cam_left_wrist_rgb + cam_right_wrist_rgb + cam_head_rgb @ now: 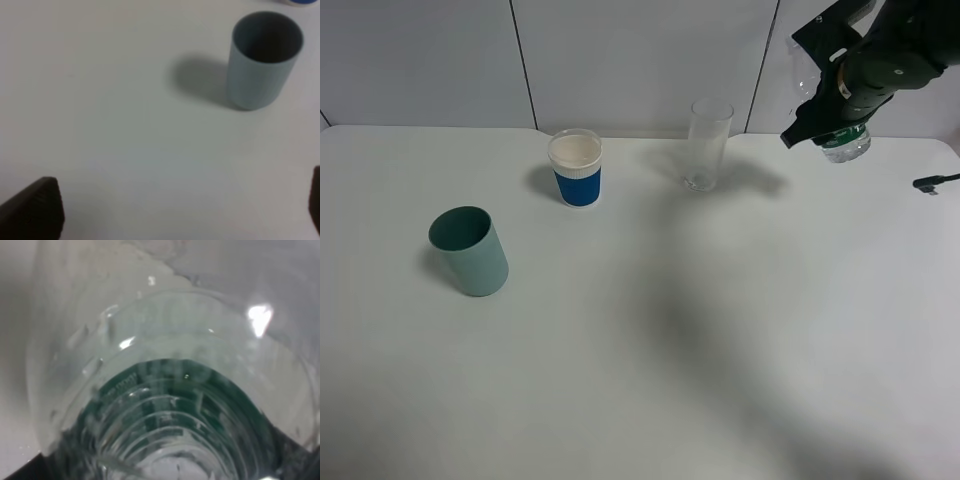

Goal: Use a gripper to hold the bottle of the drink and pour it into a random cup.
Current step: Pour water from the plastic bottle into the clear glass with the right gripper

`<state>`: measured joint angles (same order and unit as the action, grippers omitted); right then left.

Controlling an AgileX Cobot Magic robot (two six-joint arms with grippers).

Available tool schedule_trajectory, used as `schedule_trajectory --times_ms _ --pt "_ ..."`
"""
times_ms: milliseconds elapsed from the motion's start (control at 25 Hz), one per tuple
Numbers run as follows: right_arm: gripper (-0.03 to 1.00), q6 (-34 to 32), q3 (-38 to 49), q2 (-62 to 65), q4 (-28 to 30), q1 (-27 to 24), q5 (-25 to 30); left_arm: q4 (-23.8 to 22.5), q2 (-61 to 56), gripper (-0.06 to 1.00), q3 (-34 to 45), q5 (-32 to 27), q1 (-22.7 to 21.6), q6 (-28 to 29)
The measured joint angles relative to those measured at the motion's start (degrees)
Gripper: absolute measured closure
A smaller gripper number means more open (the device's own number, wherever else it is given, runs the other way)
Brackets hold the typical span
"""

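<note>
My right gripper [838, 108] is shut on the bottle of the drink [846, 143] and holds it in the air at the back right, tilted. The bottle's lower part with the dark green label shows below the black arm. The right wrist view is filled by the clear bottle [170, 390] and its green label. The clear tall cup [707, 143] stands upright on the table to the left of the bottle, apart from it. My left gripper [175, 210] is open and empty above bare table; it is out of the exterior high view.
A teal plastic cup [470, 252] stands at the left, also in the left wrist view [262, 60]. A blue-and-white paper cup [576, 167] stands at the back middle. A black cable [935, 183] lies at the right edge of the white table [670, 350].
</note>
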<state>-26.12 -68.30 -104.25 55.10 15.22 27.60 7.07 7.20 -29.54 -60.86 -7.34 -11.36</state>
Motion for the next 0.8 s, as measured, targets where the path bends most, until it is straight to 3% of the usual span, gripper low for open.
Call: schedule_trajectory --times_ms 800 --pt "0.42 0.50 -2.13 -3.19 9.24 4.23 6.01 0.00 0.00 -0.05 0.00 0.00 0.00 0.00"
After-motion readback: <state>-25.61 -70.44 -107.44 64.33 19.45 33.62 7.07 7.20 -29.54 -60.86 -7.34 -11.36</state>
